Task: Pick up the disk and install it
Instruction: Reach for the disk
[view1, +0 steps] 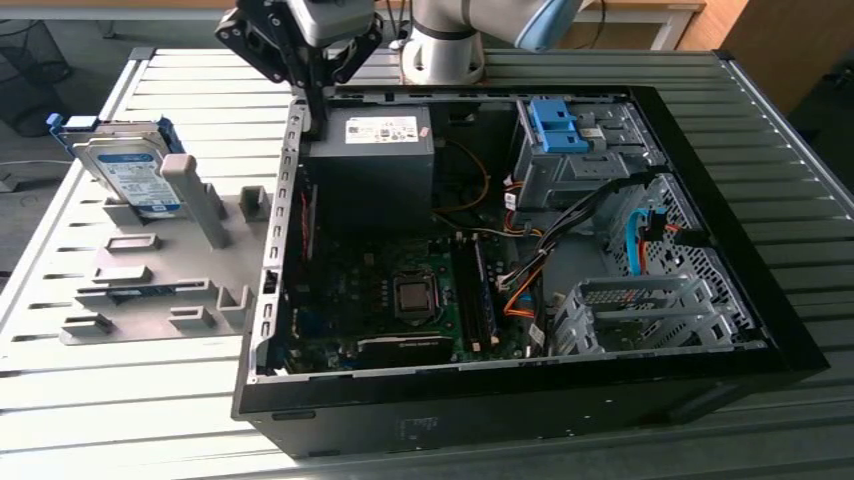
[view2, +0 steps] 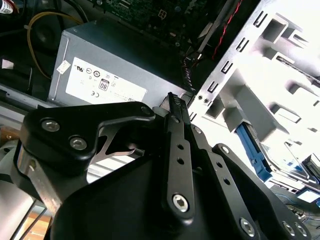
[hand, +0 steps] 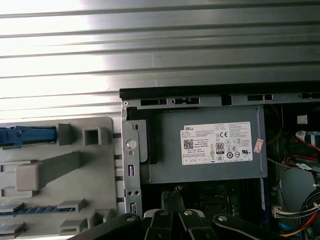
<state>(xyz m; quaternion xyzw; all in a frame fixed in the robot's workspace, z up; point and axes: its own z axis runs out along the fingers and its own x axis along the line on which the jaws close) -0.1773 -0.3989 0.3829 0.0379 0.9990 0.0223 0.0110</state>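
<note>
while hanging above the open case (view1: 747, 260), holds nothing in the gripper (view1: 318, 122): fingers (hand: 176, 196) pressed together, tips pointing down. hovers by the case's perforated side wall (view1: 283, 230) on the exterior view's left, just beside a corner of the power supply (view1: 367, 175); cannot tell whether touching either. bears a white sticker (view1: 382, 130) on the supply's upper face, plain in both wrist views as well. further in, finds the motherboard (view1: 387, 290) flat on the case floor, with orange and black cables (view1: 525, 298) bunched beside it. toward the exterior view's right, meets a grey cage (view1: 574, 170) topped by a blue bracket (view1: 554, 125), and nearer the camera a second, perforated cage (view1: 641, 310). outside the case, well apart from the gripper, finds the disk (view1: 134, 175) standing on edge in a slot of the grey fixture (view1: 147, 290) at the exterior view's left, white-and-blue label showing, blue rails (view1: 60, 135) along its edges. not yet picked up, not yet installed. in the first wrist view, catches one blue rail at the fixture's edge. rests the fixture on a slatted metal table (view1: 120, 410), the same for the case. behind the case, ends at the arm's pale base (view1: 447, 50) on that table.
</note>
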